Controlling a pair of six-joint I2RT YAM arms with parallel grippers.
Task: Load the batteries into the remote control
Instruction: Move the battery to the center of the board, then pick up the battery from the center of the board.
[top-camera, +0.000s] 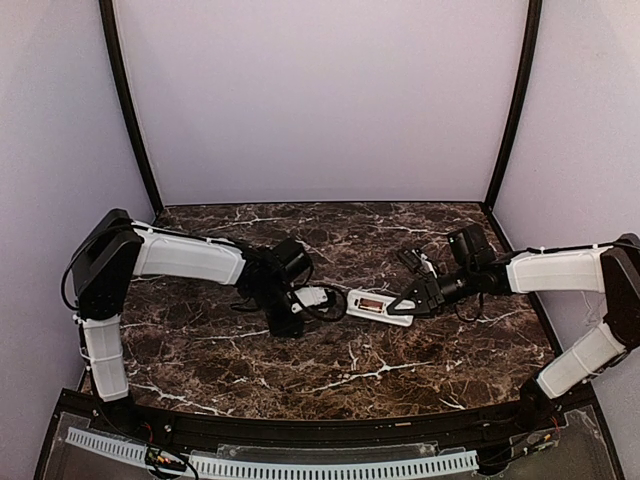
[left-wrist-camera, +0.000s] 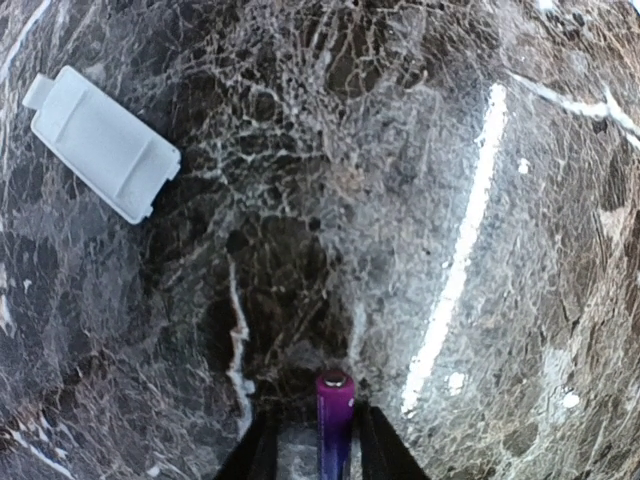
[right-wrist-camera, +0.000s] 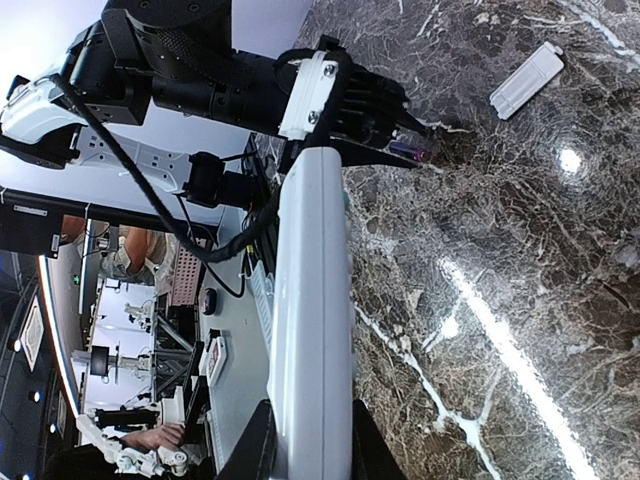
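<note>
Remote control (top-camera: 375, 305) is clamped at its right-hand end by the right claw (right-wrist-camera: 310, 445), which is closed on the body. The open compartment recess is turned up toward the top camera. Whether the remote is resting on the surface (top-camera: 330, 370) or held just above it cannot be told. The left claw (left-wrist-camera: 320, 445) is closed on a purple battery (left-wrist-camera: 335, 400), tip protruding forward, and is parked just off the remote's free end. Judged step: battery to be carried over the recess and seated. To do it well, the battery axis should be lined up with the recess length and polarity checked against the contacts, which are too small to read here. The spring end should be entered first at a tilt, then the other end pressed down, with the right claw kept firm so the remote is not pushed along. In the way: a black cable loop (top-camera: 330, 308) is hanging between the left claw and the remote's free end, so a snag is possible on approach. The loose cover piece (left-wrist-camera: 100, 140) is lying flat beyond the remote's free end and off to one side, clear of the insertion path. A second battery is seen already in the recess.
</note>
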